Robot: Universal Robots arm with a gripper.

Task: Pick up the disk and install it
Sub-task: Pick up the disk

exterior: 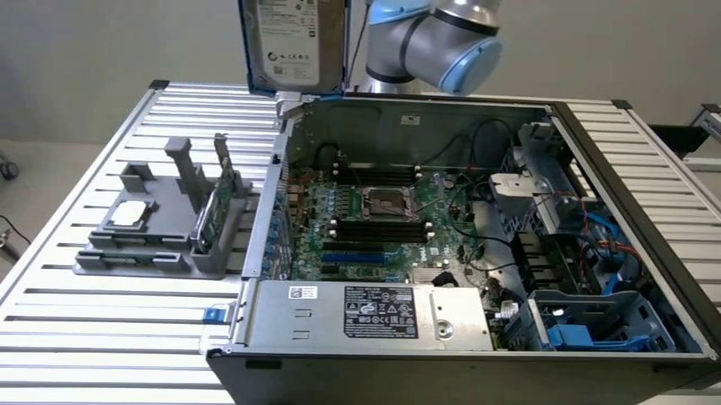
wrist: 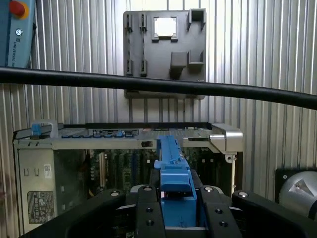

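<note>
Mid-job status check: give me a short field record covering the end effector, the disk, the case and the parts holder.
end effector: shut on the disk
disk: held upright in the air, label toward the exterior view
computer case: open, motherboard exposed
grey holder: beside the case, carries silver chip and green card
</note>
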